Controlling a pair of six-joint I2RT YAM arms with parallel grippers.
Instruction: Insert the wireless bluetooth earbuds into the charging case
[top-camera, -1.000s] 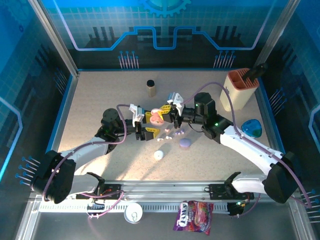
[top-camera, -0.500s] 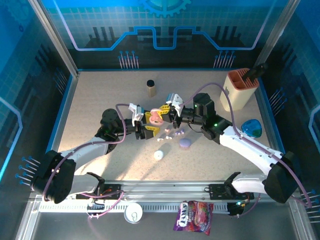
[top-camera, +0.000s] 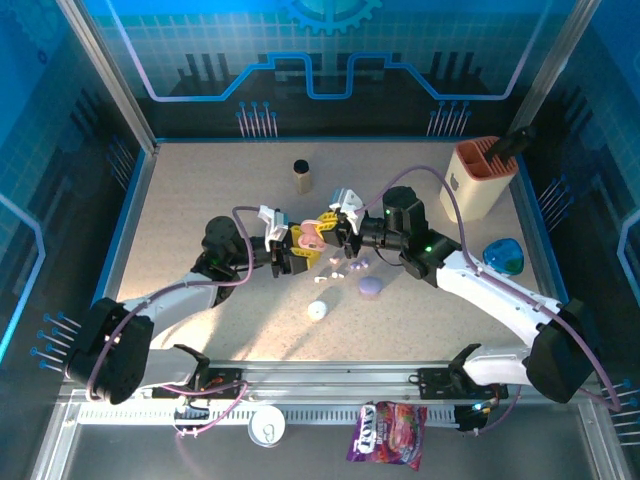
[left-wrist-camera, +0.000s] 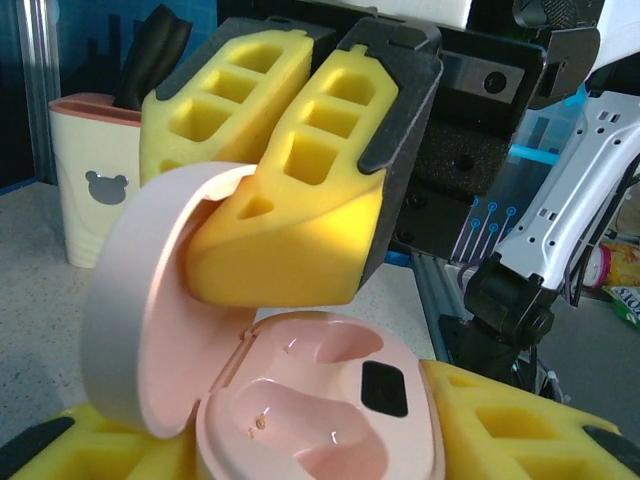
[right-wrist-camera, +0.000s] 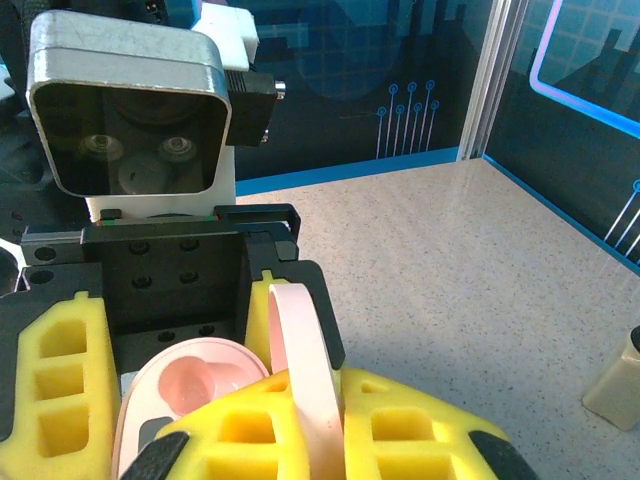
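I'm holding the pink charging case (left-wrist-camera: 330, 400) with both arms, and its lid (left-wrist-camera: 130, 320) is standing open. My right jaws are pinching shut on that lid. In the right wrist view its thin pink edge (right-wrist-camera: 305, 370) is running up between my two yellow foam pads (right-wrist-camera: 400, 430). My left jaws are sitting partly open around the case's base, with their yellow pads (left-wrist-camera: 500, 420) pressing against its sides, so they're gripping it. The case's two wells and a small dark window are facing up at the left wrist camera. From the top view the case is sitting between my two wrists over the middle of the table (top-camera: 200, 190). The wireless bluetooth earbuds (top-camera: 352, 267) are lying loose on the table near the case, on its side toward the arm bases and my right arm, and they aren't touching it. A purple pebble-shaped case (top-camera: 370, 287) is lying just past the earbuds from the charging case. A round white puck (top-camera: 317, 310) is sitting toward the arm bases from the case. A small bottle (top-camera: 301, 175) is standing on the case's far side. A beige holder (top-camera: 483, 175) is standing well apart from the case, toward the far right.
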